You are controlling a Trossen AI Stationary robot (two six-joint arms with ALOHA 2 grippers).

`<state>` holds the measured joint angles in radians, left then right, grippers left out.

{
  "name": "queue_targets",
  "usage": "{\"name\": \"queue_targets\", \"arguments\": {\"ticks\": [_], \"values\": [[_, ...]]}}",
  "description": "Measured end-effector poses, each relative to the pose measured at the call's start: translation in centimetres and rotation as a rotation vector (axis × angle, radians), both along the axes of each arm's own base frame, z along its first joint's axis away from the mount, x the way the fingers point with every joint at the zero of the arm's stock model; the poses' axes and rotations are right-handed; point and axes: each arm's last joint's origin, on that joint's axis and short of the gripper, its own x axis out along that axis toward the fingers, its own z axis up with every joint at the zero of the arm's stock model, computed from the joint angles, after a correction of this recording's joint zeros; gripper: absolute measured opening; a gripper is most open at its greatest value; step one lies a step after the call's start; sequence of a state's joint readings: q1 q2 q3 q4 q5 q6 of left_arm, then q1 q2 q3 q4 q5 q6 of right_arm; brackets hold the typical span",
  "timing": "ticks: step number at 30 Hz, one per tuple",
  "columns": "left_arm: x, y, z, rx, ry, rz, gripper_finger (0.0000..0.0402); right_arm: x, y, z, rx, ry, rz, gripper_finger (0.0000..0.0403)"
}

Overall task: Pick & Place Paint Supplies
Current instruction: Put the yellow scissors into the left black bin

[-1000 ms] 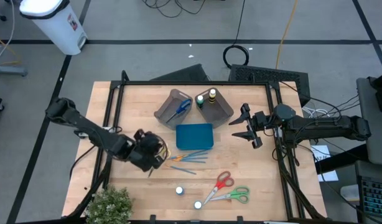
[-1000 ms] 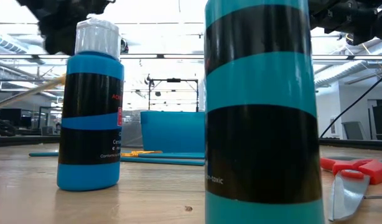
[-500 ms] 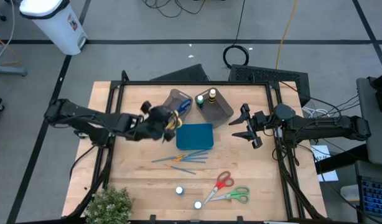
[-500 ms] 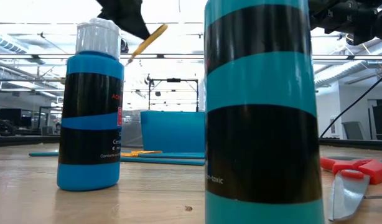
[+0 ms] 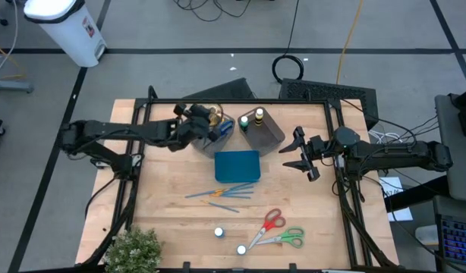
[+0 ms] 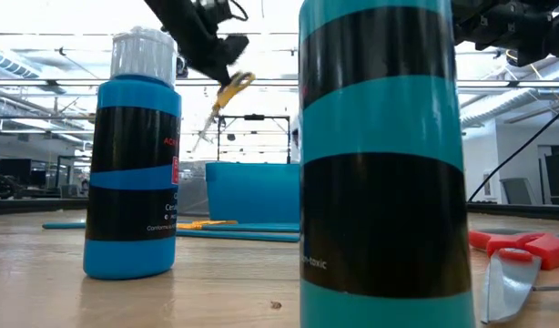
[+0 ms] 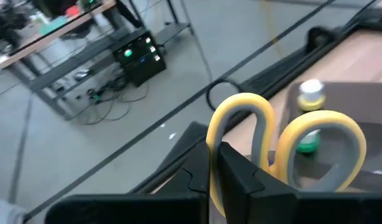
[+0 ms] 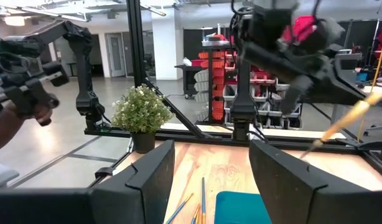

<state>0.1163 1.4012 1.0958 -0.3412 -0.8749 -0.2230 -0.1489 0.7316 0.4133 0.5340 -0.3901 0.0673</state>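
Left gripper (image 5: pixel 206 119), its fingers pinched shut on a pair of yellow-handled scissors (image 7: pixel 284 146), hangs above the left grey-brown bin (image 5: pixel 203 134) at the back of the wooden table (image 5: pixel 165 220). The yellow loops stand just ahead of the dark fingers in the left wrist view, and in the low view the scissors tilt down from the gripper with the blades lowest. A pair of blue-handled scissors (image 5: pixel 221 129) already lies in that bin. The right bin (image 5: pixel 268 135), just beside it, holds two paint bottles (image 5: pixel 257 116) (one with green paint and a white cap, seen past the yellow loops).

Right gripper (image 5: pixel 301 152) waits well apart, near the table's right side, its jaws held wide with nothing between them.

On the table, a teal tray (image 5: pixel 237 166) sits just in front of the bins. Thin blue and orange brushes (image 5: pixel 222 192) lie loose in front of the tray. Nearer the front edge lie red-handled scissors (image 5: pixel 269 223) and green-handled scissors (image 5: pixel 288 239), their blades crossing, with two more small paint bottles (image 5: pixel 218 232) to their left. A potted plant (image 5: pixel 131 249) stands at the front left corner.

Beyond the table, a white bin (image 5: pixel 66 26) stands on the grey floor, and cables (image 5: pixel 290 67) trail behind the frame.
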Motion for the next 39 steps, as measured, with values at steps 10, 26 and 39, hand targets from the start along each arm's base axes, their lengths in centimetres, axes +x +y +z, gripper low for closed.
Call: {"name": "queue_targets", "arguments": {"ticks": [10, 26, 39], "values": [[2.0, 2.8, -4.5, -0.020, 0.110, 0.127, 0.0017, 0.0, 0.0, 0.0, 0.001, 0.004, 0.000, 0.0199], [2.9, 5.1, -8.3, -0.072, 0.135, 0.246, 0.0027, 0.0, 0.0, -0.1, 0.002, 0.012, 0.000, 0.0199], [2.8, 5.0, -8.6, -0.123, 0.202, 0.173, 0.0030, 0.0, 0.0, -0.1, 0.003, 0.015, 0.000, 0.0199]]}}
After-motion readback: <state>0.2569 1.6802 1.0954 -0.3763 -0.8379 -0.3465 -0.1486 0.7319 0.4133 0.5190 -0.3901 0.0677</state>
